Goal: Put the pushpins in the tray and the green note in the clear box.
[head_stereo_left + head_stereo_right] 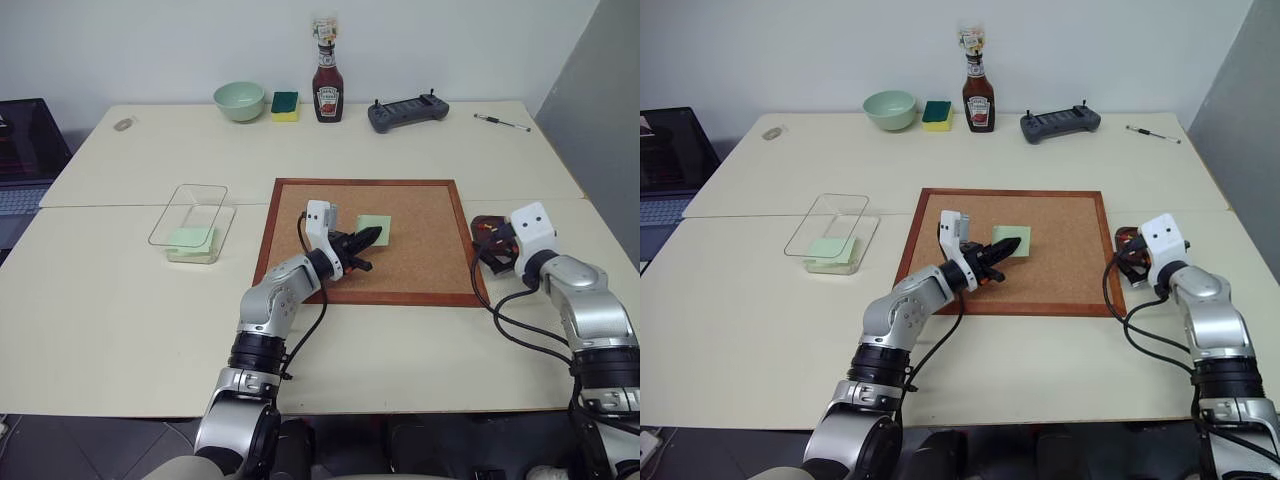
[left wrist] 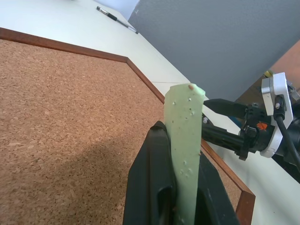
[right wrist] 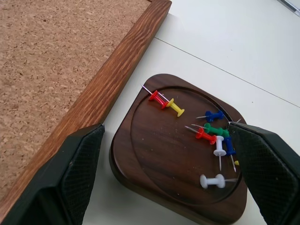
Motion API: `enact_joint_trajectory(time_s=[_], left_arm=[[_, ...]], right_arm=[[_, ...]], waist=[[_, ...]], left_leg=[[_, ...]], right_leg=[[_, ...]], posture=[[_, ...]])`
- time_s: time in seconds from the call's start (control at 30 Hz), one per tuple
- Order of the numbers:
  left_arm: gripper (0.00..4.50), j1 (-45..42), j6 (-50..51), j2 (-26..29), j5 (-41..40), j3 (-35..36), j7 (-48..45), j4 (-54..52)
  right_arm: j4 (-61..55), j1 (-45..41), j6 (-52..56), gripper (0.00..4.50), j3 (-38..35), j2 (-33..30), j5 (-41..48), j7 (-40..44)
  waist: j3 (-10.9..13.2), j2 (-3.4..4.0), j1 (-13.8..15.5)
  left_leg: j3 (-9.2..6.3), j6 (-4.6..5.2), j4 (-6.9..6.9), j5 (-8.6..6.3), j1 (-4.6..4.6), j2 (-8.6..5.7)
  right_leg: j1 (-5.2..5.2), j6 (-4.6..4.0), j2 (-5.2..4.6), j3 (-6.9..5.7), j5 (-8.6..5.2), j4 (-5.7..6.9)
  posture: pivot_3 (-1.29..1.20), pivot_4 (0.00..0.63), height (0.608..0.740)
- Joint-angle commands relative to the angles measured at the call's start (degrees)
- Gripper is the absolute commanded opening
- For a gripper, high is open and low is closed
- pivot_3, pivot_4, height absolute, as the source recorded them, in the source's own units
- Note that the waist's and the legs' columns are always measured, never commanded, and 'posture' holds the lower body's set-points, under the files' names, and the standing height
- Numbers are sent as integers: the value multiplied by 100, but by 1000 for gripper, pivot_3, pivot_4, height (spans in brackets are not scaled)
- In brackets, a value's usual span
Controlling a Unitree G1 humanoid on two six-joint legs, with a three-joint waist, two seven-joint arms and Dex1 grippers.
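My left gripper (image 1: 370, 237) is over the corkboard (image 1: 420, 270), shut on one edge of the green note (image 1: 376, 226). In the left wrist view the note (image 2: 185, 140) stands edge-on between the two black fingers (image 2: 150, 178). The dark reddish-brown tray (image 3: 154, 154) sits just off the corkboard's right frame and holds several coloured pushpins (image 3: 211, 131). My right gripper (image 3: 166, 136) hangs over the tray, open, its fingers (image 3: 77, 168) apart on either side with nothing between them. The clear box (image 1: 190, 200) stands left of the corkboard.
A pale green pad (image 1: 190, 240) lies at the near end of the clear box. Along the table's far edge are a mint bowl (image 1: 239, 100), a sponge (image 1: 284, 105), a ketchup bottle (image 1: 328, 85), a grey controller (image 1: 407, 110) and a pen (image 1: 502, 122). A laptop (image 1: 25, 150) is at far left.
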Motion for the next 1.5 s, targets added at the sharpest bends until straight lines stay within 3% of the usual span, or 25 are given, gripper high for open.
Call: enact_joint_trajectory(time_s=[0.03,0.33,0.7,1.0,1.33,1.5], left_arm=[[0,-125,-98,21,-30,29,-5,-144],[0,-335,-142,447,277,47,396,-943],[0,132,1050,2168,983,907,1878,-2700],[0,697,1352,3219,1370,1737,2326,-2691],[0,701,1062,3443,1605,1658,2310,-2023],[861,671,915,3441,1719,1630,2339,-1895]], right_arm=[[-221,-209,-100,4457,-235,-17,76,-50],[-1565,-132,199,4457,-373,-29,1091,989],[-2504,-1081,989,4457,681,432,2707,2786],[-1913,-1864,780,4457,1562,919,2449,3267],[-1831,-1904,598,4457,1631,1130,2264,3222],[-1921,-1830,648,4500,1603,1123,2244,3195]], waist=[[0,0,-2],[1,-2,-12],[10,-14,-22],[23,-37,30],[23,-37,86],[23,-37,86]], left_leg=[[0,0,0,0,0,0],[-3,0,0,0,-1,3],[-12,1,2,-1,2,12],[-21,1,0,-1,-3,8],[-17,0,-3,-1,-10,10],[-16,0,-4,-1,-12,10]], right_leg=[[0,0,0,0,0,0],[-1,0,3,-1,0,1],[-1,0,12,-4,0,2],[-7,-1,8,-10,1,0],[-25,-2,7,-8,1,5],[-32,-3,7,-6,2,8]], posture=[[0,150,740],[0,150,740],[0,150,740],[0,150,740],[0,150,740],[0,150,740]])
